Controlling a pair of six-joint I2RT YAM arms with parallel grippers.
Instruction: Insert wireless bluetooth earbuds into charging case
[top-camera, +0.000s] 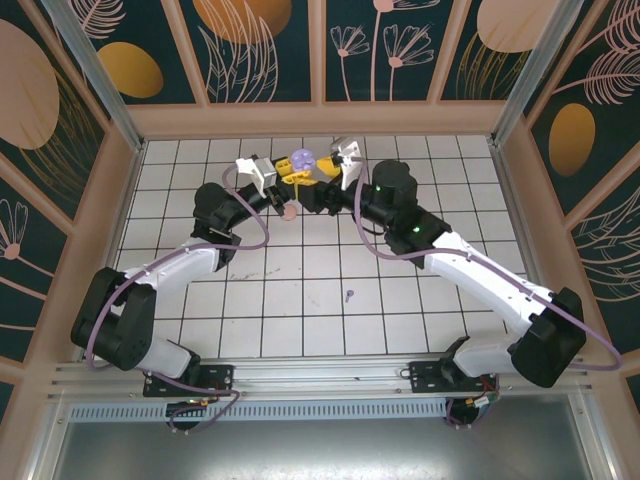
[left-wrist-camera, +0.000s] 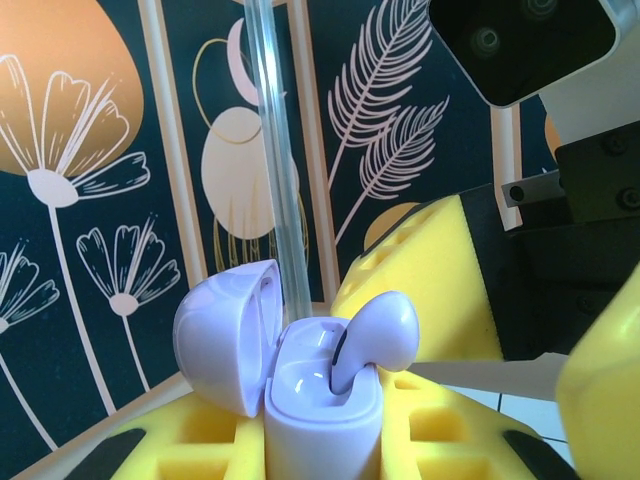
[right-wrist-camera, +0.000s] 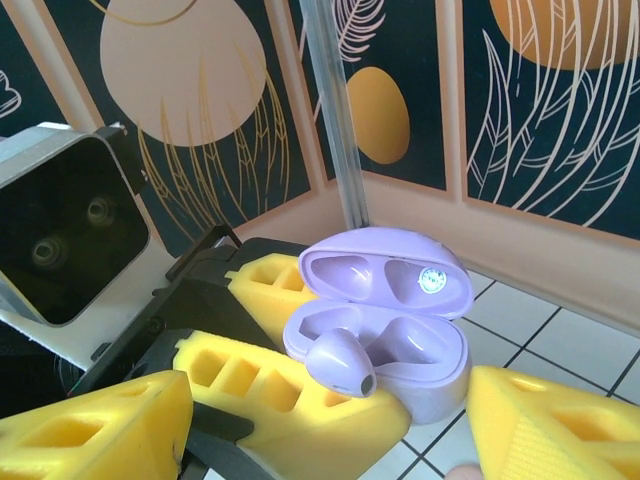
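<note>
The purple charging case is held up above the far tiles, lid swung open. My left gripper is shut on the case body, yellow foam pads on both sides. A purple earbud sticks out of one slot, tilted, its stem down inside; the other slot is empty. From the right wrist, the earbud sits at the case's near side. My right gripper is open, with a finger on each side of the case and touching nothing. A second tiny purple earbud lies on the middle tiles.
A small pink thing lies on the tiles just under the two grippers, and its edge shows as a pink thing at the bottom of the right wrist view. A wooden rim and patterned walls close the table's far side.
</note>
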